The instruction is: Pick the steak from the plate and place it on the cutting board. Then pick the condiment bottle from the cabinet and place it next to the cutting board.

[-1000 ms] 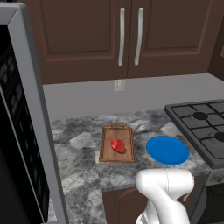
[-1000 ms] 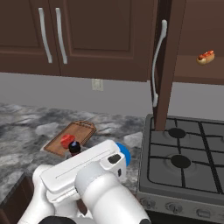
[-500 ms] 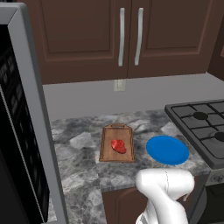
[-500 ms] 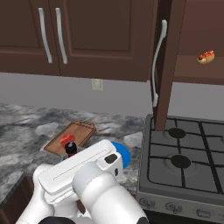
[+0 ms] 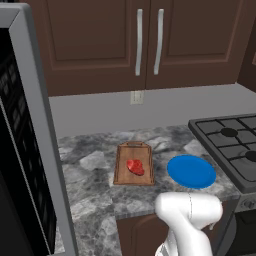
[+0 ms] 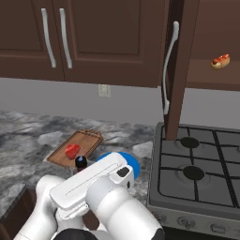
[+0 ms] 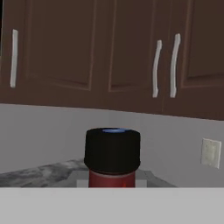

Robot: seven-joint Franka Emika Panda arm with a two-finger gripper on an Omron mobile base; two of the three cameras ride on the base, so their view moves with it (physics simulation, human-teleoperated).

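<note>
Steak (image 5: 135, 166) sits on cutting board (image 5: 133, 163), blue plate (image 5: 191, 171) just right of it, bare. Condiment bottle (image 7: 112, 156) is close in front of the hand cam; its black cap also pokes up by the arm near the board's near-right corner in the right base view. Fingers hidden, so can't tell if they grip it, prob held. Risk: if released tilted or over the counter (image 5: 90, 170) edge, the bottle tips or drops off the near side.
</note>
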